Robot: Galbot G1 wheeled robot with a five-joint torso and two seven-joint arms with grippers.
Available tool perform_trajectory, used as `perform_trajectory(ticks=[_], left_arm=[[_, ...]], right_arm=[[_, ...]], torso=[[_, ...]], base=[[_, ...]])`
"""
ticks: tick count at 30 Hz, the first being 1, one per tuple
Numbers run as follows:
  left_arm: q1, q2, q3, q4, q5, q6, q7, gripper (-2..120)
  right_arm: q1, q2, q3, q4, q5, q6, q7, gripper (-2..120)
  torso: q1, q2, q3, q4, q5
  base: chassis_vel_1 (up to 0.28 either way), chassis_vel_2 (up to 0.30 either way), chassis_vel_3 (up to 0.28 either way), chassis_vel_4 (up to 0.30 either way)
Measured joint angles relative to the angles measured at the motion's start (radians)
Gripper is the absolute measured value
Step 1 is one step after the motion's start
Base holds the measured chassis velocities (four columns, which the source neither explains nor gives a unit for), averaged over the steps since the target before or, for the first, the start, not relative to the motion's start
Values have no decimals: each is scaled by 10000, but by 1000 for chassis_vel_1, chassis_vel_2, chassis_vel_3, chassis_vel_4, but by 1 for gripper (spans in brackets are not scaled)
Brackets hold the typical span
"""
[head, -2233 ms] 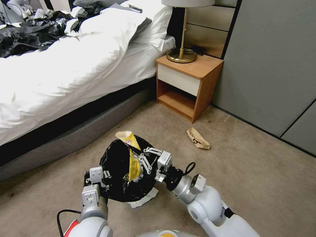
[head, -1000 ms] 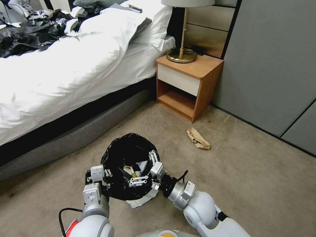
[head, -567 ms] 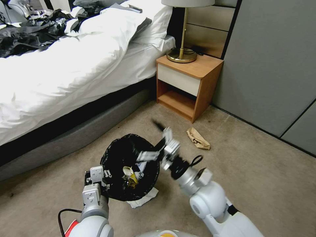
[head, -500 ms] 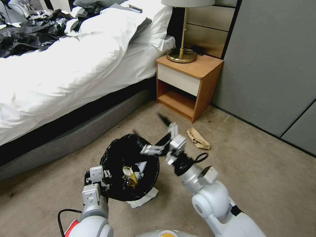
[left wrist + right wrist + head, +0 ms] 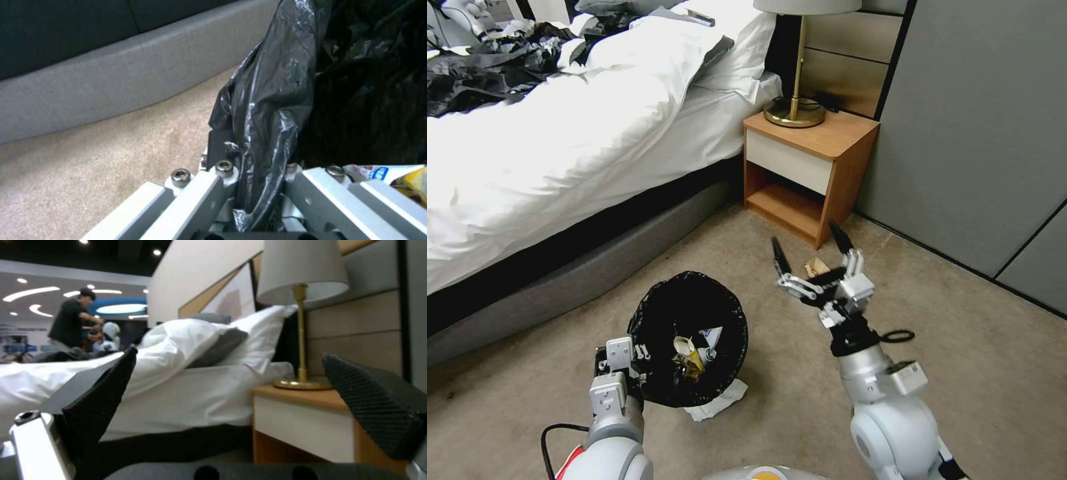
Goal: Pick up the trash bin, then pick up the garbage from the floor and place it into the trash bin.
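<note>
On the beige carpet beside the bed, low in the head view, the trash bin [image 5: 688,337] is held off to the robot's left, its crinkly black bag liner [image 5: 271,100] folded over the rim. Inside the bin, a yellow wrapper [image 5: 692,357] and a scrap of white litter [image 5: 712,335] can be seen at the bottom. The bin's rim is pinched by the left gripper [image 5: 627,360], whose metal fingers are clamped on the liner-covered edge, as is shown close up in the left wrist view. Under the bin's near side, a white tissue [image 5: 715,403] is seen lying flat on the carpet. Further out, to the robot's right, the right gripper [image 5: 810,250] is raised above the floor with its two black-tipped fingers [image 5: 100,396] spread wide apart and nothing between them. Just behind that gripper, a piece of crumpled brown paper [image 5: 816,267] is partly hidden on the carpet. Beyond it, a wooden nightstand [image 5: 807,173] is set against the wall, with a brass lamp [image 5: 796,100] standing on top. The bed [image 5: 560,133], covered in white bedding, is stretched along the left side.
</note>
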Motion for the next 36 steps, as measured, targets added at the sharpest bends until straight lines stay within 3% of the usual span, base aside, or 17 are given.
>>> perform_trajectory(ticks=[16,36], left_arm=[[13,32,-33,-53,-92,-24,1,1],[-16,-14,-27,-64,-84,-24,0,1]], right_arm=[[-485,477,751,-987,-701,863,106,100],[-333,458,726,-1352,-702,901,149,100]], torso=[[0,0,0,0,0],[0,0,0,0,0]], base=[[0,0,0,0],[0,0,0,0]])
